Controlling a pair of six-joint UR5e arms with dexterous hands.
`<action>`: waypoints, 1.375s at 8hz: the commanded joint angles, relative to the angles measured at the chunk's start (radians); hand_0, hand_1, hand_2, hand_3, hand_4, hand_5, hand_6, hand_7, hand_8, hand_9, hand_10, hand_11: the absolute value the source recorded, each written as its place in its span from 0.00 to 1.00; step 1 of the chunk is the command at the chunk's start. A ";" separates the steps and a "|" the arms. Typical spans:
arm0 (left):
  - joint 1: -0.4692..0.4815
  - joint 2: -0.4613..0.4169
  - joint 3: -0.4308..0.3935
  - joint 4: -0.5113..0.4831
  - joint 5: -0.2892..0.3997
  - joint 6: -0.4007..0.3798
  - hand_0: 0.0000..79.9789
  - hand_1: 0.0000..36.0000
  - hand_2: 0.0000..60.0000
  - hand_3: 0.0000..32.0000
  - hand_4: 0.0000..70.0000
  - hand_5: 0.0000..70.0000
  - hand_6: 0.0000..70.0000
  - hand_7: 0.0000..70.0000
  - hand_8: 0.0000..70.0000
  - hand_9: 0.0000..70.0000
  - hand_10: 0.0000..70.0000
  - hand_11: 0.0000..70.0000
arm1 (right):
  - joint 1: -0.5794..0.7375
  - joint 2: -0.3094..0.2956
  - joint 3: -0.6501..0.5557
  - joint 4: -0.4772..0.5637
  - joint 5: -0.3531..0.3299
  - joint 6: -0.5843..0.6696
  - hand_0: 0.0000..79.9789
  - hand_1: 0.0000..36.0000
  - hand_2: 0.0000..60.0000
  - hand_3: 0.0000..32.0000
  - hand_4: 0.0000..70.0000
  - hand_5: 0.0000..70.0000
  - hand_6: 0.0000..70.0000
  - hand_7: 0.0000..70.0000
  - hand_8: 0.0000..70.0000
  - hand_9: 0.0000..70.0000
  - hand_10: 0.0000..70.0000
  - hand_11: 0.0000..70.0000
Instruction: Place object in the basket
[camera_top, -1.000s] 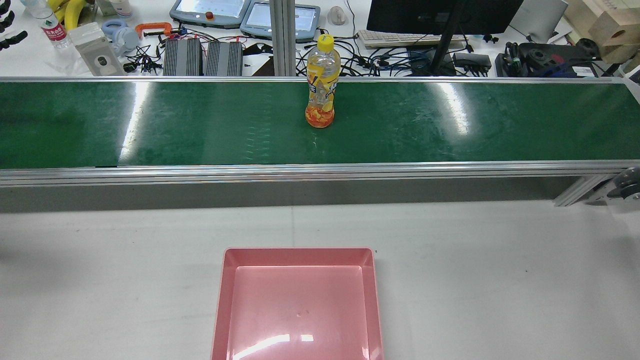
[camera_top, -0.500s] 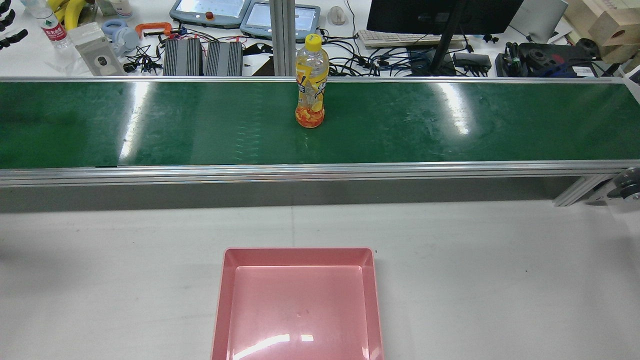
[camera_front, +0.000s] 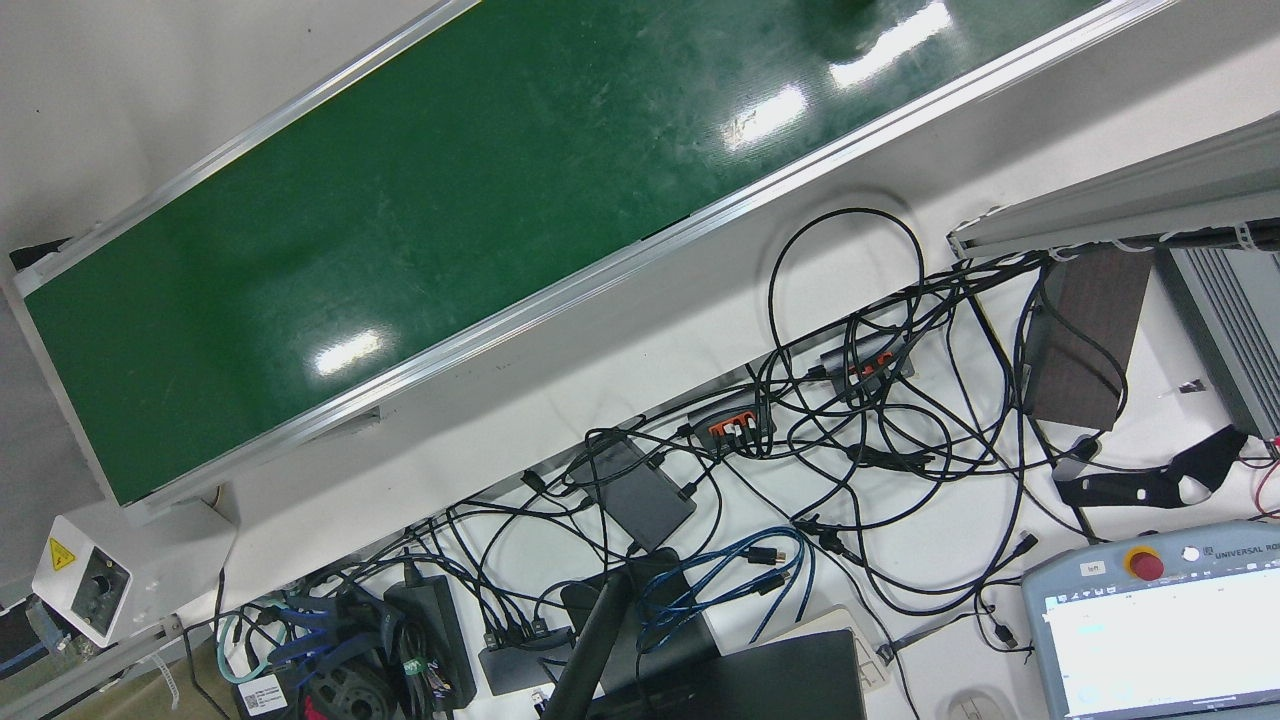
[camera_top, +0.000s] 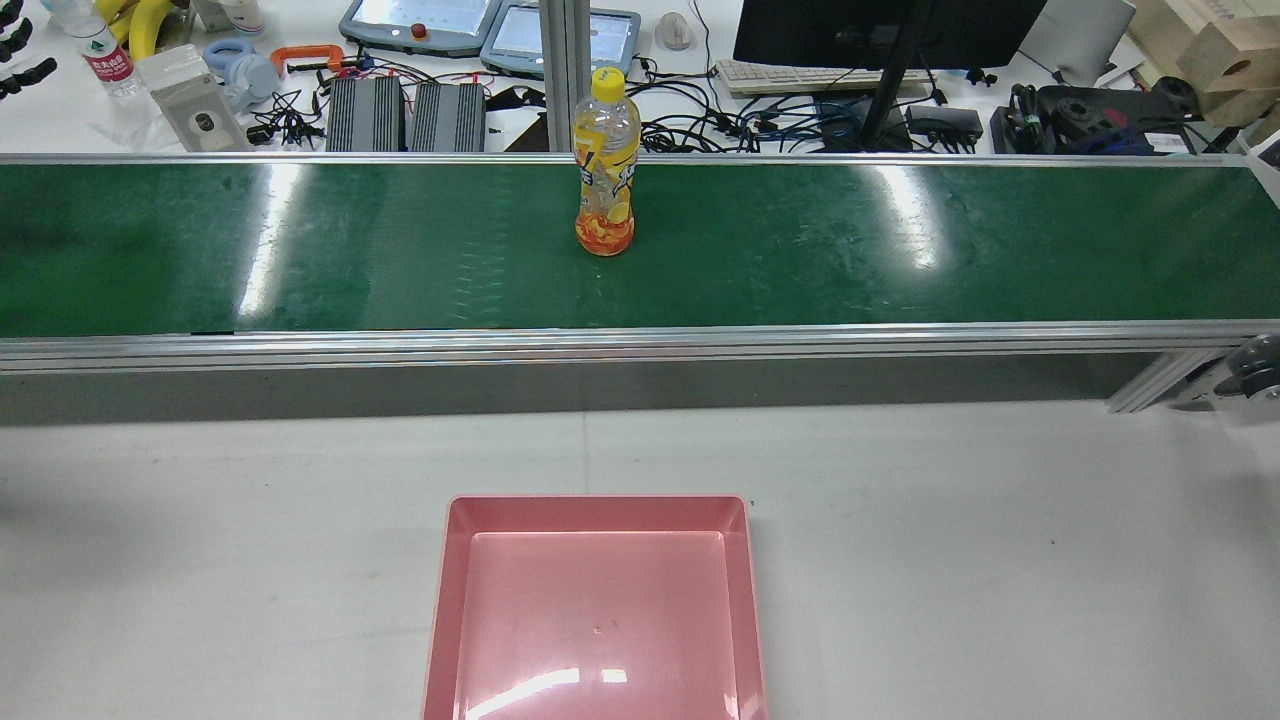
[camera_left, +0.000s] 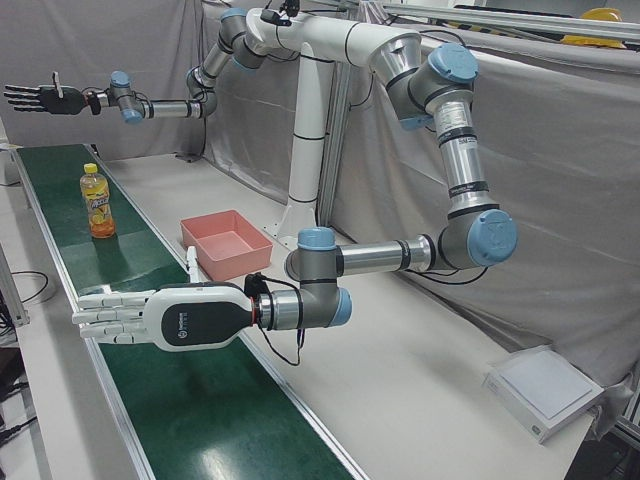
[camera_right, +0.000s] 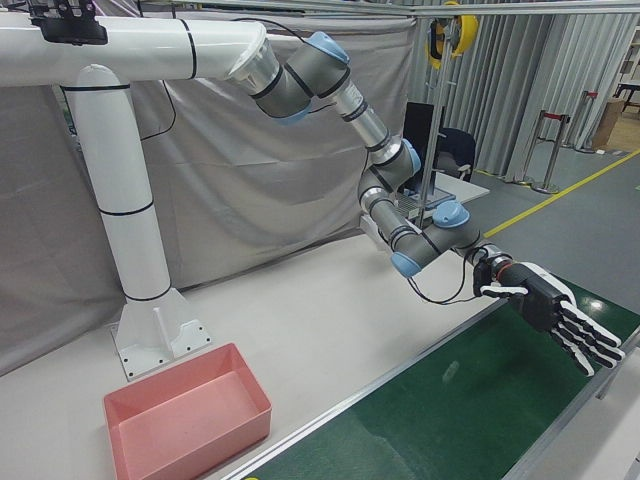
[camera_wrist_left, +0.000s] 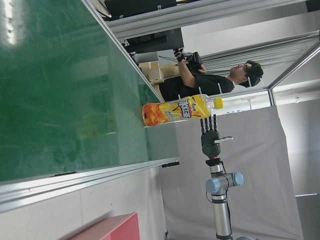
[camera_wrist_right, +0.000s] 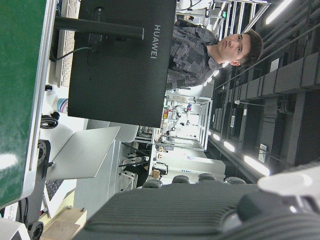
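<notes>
In the front view I see only the green belt (camera_front: 450, 180) and cables (camera_front: 850, 420). In the rear view the bottle (camera_top: 604, 165) stands upright on the belt midway across its width, about mid-length; the pink basket (camera_top: 597, 508) sits on the table on the near side of the belt. In the left-front view my left hand (camera_left: 150, 318) hovers flat over the belt, fingers straight, holding nothing. In the right-front view my right hand (camera_right: 555, 315) is likewise spread wide and empty above the belt.
</notes>
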 joint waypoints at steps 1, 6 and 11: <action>-0.002 -0.003 0.000 0.005 0.002 -0.006 0.59 0.29 0.00 0.00 0.00 0.06 0.00 0.00 0.00 0.03 0.09 0.15 | 0.000 0.000 0.000 0.000 0.000 0.000 0.00 0.00 0.00 0.00 0.00 0.00 0.00 0.00 0.00 0.00 0.00 0.00; -0.005 -0.002 -0.003 0.006 0.000 -0.005 0.59 0.28 0.00 0.00 0.00 0.05 0.00 0.00 0.00 0.03 0.08 0.14 | 0.000 0.000 0.000 0.000 0.000 0.000 0.00 0.00 0.00 0.00 0.00 0.00 0.00 0.00 0.00 0.00 0.00 0.00; 0.015 -0.012 -0.087 0.098 0.002 0.088 0.60 0.30 0.00 0.00 0.00 0.06 0.00 0.00 0.02 0.05 0.10 0.17 | 0.000 0.000 0.000 0.000 0.000 0.000 0.00 0.00 0.00 0.00 0.00 0.00 0.00 0.00 0.00 0.00 0.00 0.00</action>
